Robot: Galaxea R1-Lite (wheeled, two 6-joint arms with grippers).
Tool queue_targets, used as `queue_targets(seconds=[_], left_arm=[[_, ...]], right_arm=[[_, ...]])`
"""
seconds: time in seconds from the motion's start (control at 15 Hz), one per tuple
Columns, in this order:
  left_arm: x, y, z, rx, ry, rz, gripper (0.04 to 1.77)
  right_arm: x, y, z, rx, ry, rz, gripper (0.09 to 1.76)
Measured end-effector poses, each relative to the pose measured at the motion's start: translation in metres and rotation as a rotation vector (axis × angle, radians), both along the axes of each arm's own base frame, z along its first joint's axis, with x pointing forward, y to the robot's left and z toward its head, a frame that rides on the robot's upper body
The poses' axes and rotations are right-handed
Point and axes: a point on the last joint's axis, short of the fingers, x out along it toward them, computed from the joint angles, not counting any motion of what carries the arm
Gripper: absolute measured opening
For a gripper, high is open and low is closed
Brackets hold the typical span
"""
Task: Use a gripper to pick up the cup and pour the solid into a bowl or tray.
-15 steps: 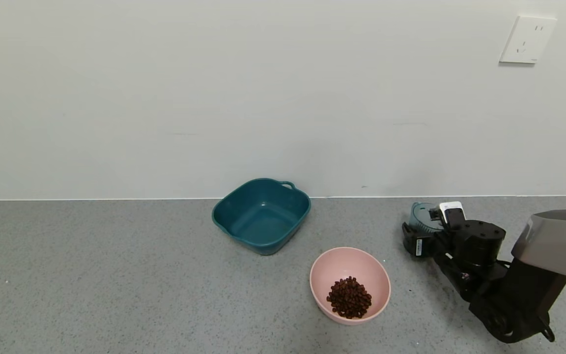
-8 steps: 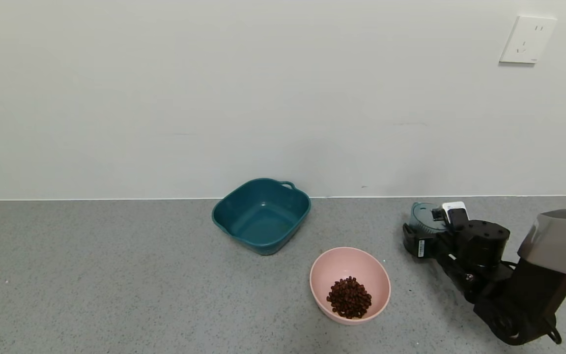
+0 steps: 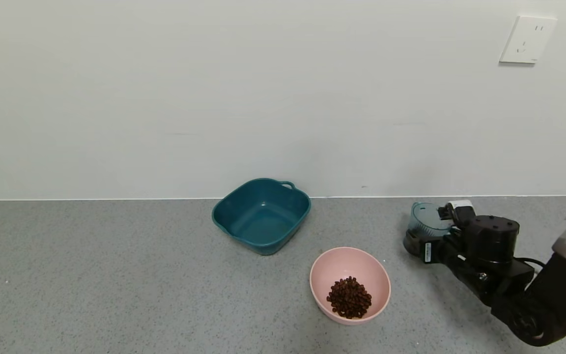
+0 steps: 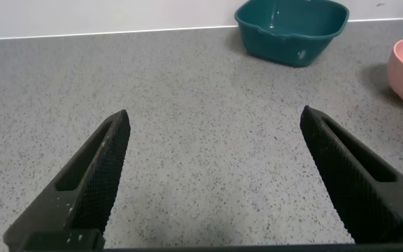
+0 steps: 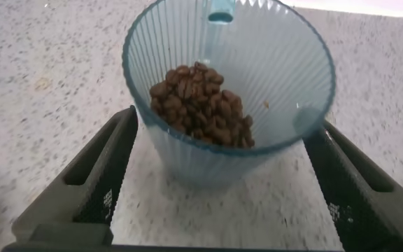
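Right gripper point(image 3: 423, 235) sits low over the grey speckled countertop point(image 3: 116, 275) at the right of the head view, its two black jaws spread wide on either side of the cup point(image 3: 425, 220). From the right wrist camera the jaws flank the cup point(image 5: 229, 91) with a sliver of counter showing between each jaw and the ribbed wall, so neither jaw clearly presses on it; whether one fingertip grazes the rim cannot be settled. Seen from the head, the gripper covers part of the cup's right side, and the forearm is cut off by the frame's right edge.

Inside the upright cup lies a heap of dark brown solid point(image 5: 201, 105), covering only part of its floor; the small tab on the rim is cropped by the wrist frame's edge.

Nearer the robot and to the cup's left, well apart from it, stands the pink bowl point(image 3: 334, 263), holding its own mound of brown pieces point(image 3: 349, 297).

Left gripper point(image 4: 212, 168), seen only in its own wrist camera, hangs over bare counter with jaws wide and nothing between them.

Farther back, near the wall, sits a teal tub point(image 3: 261, 215) with handles. A white wall socket point(image 3: 527, 39) is mounted high at the right.
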Motion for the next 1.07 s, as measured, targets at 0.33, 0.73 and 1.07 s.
queue_targets(seconds=[0.33,0.73,1.07], left_arm=[[0.0,0.0,0.0,0.0,0.0,0.001,1.75],[0.0,0.0,0.0,0.0,0.0,0.0,1.75],[0.0,0.0,0.0,0.0,0.0,0.001,1.75]], right_arm=[[-0.027,-0.006,0.05,0.04,0.075,0.054,1.7],[-0.095,-0.019,0.109,0.025,0.178,0.099,1.7],[-0.17,-0.033,0.144,-0.001,0.154,0.126,1.7]])
